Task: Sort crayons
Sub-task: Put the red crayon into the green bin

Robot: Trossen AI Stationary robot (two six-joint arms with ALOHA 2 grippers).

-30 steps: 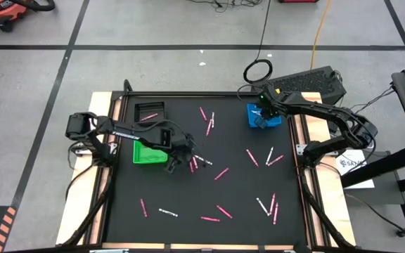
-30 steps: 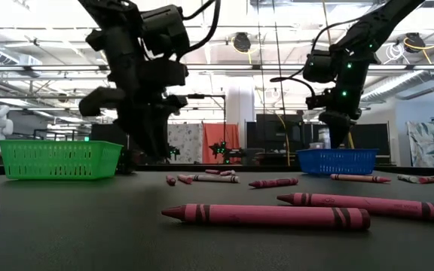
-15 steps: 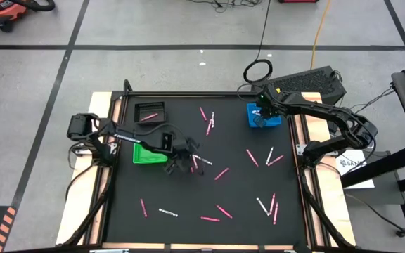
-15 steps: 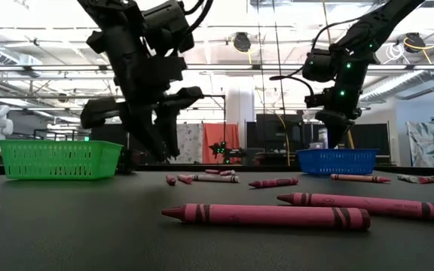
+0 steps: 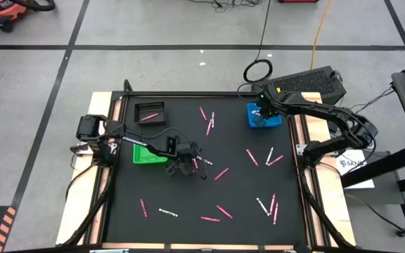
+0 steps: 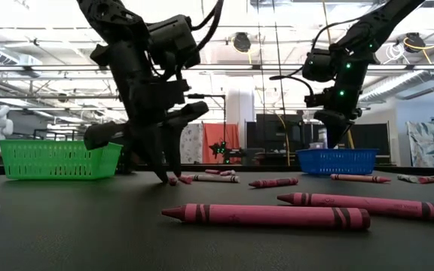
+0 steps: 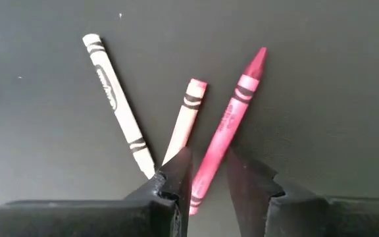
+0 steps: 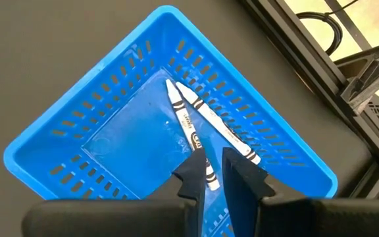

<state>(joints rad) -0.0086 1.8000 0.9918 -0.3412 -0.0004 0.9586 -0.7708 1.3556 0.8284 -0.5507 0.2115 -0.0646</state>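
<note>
High view: the black tabletop [image 5: 238,204] carries pink and white crayons [image 5: 222,173] scattered across its middle and near side. The left end effector [image 5: 190,163] is down at a small cluster of them just beside the green basket [image 5: 143,155]. The right end effector [image 5: 261,117] hangs over the blue basket [image 5: 274,121] at the far right corner. A black tray [image 5: 148,112] holding one crayon sits behind the green basket.

Low view: the left end effector [image 6: 166,172] reaches the tabletop among the crayons, while the right one [image 6: 334,129] is poised above the blue basket [image 6: 336,160].

Left wrist view: its fingers [image 7: 176,176] stand apart astride the lower end of a magenta crayon [image 7: 227,124], not yet clenched. A pale pink crayon [image 7: 185,118] and a white crayon [image 7: 114,99] lie just beside it.

Right wrist view: two white crayons [image 8: 189,122] lie in the blue basket [image 8: 58,138]. The right fingers [image 8: 193,176] are nearly together and seem to hold nothing.

The step in hand looks like picking the magenta crayon. Next the left fingers need to close on it alone, clear of its neighbours, then carry it to a basket.
</note>
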